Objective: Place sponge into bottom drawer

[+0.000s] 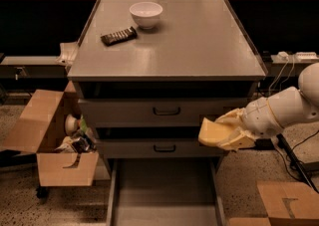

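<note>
The pale yellow sponge (213, 132) is held in my gripper (230, 131), which is shut on it. The arm reaches in from the right and holds the sponge in front of the cabinet's right side, level with the lower grey-fronted drawer. The bottom drawer (164, 195) is pulled open below, a wide shallow grey tray with low side walls. The sponge hangs above the tray's right rear corner, well clear of its floor.
A white bowl (146, 14) and a dark ribbed bar (118, 36) sit on the cabinet top (199, 46). An open cardboard box (55, 140) with clutter stands left of the cabinet. Another box (284, 202) lies at bottom right. Cables run along the right floor.
</note>
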Robot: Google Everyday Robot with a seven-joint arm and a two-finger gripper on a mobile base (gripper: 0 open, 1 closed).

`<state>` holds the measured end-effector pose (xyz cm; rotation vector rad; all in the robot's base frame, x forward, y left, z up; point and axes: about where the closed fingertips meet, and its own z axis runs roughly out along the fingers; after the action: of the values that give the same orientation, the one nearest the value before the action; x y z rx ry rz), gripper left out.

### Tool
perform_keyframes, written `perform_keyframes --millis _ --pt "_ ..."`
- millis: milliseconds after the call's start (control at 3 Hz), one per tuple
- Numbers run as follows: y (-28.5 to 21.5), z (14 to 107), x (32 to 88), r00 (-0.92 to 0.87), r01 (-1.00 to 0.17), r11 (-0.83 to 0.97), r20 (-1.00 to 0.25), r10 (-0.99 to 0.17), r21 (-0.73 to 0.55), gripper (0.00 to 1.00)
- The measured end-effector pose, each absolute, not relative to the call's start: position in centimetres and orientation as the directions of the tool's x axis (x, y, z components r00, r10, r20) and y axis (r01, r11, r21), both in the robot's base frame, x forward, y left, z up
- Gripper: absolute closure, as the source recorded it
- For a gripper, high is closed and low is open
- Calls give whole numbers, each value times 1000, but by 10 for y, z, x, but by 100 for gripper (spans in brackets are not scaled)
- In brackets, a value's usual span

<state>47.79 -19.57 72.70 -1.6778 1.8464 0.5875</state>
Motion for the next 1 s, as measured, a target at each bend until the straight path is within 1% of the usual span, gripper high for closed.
perform_keyframes --millis 333,667,1000 --pt "-193 679 474 -62 -994 104 -648 -759 -28 100" --pt "-186 590 461 -87 -996 76 -617 -782 44 100" --pt "-173 509 450 -121 -985 15 -619 -776 174 100"
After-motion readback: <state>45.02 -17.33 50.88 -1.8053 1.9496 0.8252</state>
